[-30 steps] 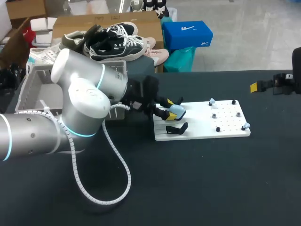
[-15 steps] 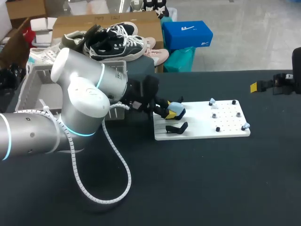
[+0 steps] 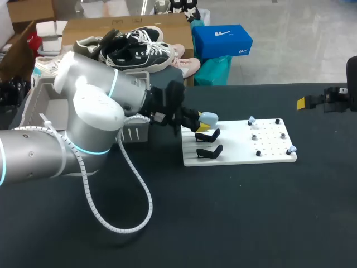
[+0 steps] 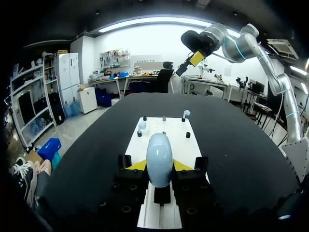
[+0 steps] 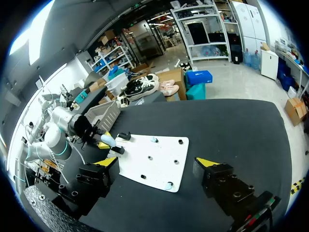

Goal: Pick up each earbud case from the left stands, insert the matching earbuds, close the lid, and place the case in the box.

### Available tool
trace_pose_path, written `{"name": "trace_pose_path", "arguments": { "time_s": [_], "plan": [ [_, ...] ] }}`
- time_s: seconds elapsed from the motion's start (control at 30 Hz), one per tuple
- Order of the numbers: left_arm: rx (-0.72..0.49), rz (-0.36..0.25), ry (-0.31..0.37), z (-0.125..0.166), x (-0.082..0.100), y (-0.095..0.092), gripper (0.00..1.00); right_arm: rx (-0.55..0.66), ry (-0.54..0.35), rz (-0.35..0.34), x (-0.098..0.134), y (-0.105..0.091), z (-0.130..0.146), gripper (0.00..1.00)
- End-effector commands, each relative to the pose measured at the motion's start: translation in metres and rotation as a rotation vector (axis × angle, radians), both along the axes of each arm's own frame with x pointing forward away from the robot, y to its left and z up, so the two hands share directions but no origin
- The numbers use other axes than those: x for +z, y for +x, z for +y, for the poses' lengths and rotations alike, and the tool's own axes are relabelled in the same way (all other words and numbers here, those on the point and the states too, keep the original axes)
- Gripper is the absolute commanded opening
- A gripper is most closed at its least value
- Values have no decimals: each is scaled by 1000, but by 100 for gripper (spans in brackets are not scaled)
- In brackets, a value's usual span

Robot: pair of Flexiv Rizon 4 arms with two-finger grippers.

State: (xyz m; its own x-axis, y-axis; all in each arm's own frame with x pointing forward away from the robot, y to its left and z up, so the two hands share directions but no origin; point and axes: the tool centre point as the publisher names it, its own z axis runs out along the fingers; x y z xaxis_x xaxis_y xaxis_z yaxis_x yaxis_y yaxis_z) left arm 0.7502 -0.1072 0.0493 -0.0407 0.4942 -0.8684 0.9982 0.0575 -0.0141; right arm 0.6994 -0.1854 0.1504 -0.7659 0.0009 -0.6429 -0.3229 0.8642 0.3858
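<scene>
A light blue earbud case [image 3: 208,118] hangs just above the middle black stand, with my left gripper [image 3: 202,123] shut on it. In the left wrist view the case [image 4: 159,158] sits pinched between the two yellow tips of the gripper [image 4: 159,166]. A second black stand [image 3: 209,151] stands bare on the white board [image 3: 240,146]. Small earbuds [image 3: 251,119] rest on pegs at the board's right part. My right gripper [image 5: 157,166] is open at the table's far right [image 3: 326,101], well away from the board [image 5: 154,162].
A grey slatted box [image 3: 33,103] stands at the table's left, behind my left arm. The board carries several black pegs [image 3: 258,152] and another earbud [image 3: 290,149]. Dark tabletop lies in front of the board and to its right.
My left gripper has closed on the blue case and lifted it up off the middle stand. The right arm has not moved.
</scene>
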Motion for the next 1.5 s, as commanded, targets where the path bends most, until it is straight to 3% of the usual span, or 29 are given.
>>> {"name": "trace_pose_path", "arguments": {
  "time_s": [0.03,0.27,0.5,0.7,1.5],
  "plan": [
    [-9,-15,-17,1,25,-8,0,2,1,0,-1,1,0,100],
    [-19,-31,-45,-17,49,-7,0,2,1,0,-1,1,0,100],
    [14,-46,-42,-46,62,5,0,109,-47,25,-8,-1,39,100],
    [7,-66,-53,-56,73,-3,0,185,-47,27,-13,-9,69,100],
    [-103,-51,-35,-87,64,-35,0,303,-17,32,-23,7,107,100]
  ]
}}
